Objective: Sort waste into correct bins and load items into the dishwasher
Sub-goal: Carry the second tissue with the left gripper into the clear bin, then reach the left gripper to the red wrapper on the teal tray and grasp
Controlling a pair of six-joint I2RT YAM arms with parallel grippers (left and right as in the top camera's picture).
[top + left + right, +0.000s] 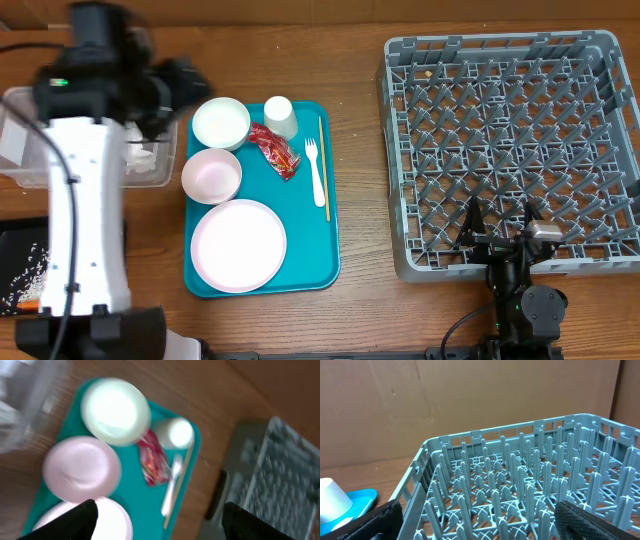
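Teal tray (300,255), overhead: carries plate (238,245), pink bowl (211,175), white bowl (221,122), cup (280,116), red wrapper (275,150), fork (317,172) w/ wooden stick (323,135) just beside it. Further from the R jaws, clear tub (20,165) w/ white napkins (145,160), and black tray (15,240) w/ rice (30,278). Grey rack (505,130) lies straight ahead of R gripper (500,222), whose fingers are spread at the rack's near wall w/ nothing between. All on brown wood tabletop (360,150). L arm (85,200) reaches over the tub; its tip is a dark blur.

Left wrist, blurry: L gripper (160,505) has jaws wide apart, gripping nothing. Plate sits by its L finger. Fork, stick, wrapper and cup are ahead between the fingers, bowls ahead-left, rack beyond the R finger.

Right wrist: rack pegs fill the gap ahead of the spread jaws, no contact visible. Cup and tray corner are past the L finger. Brown cardboard wall (470,400) stands behind.
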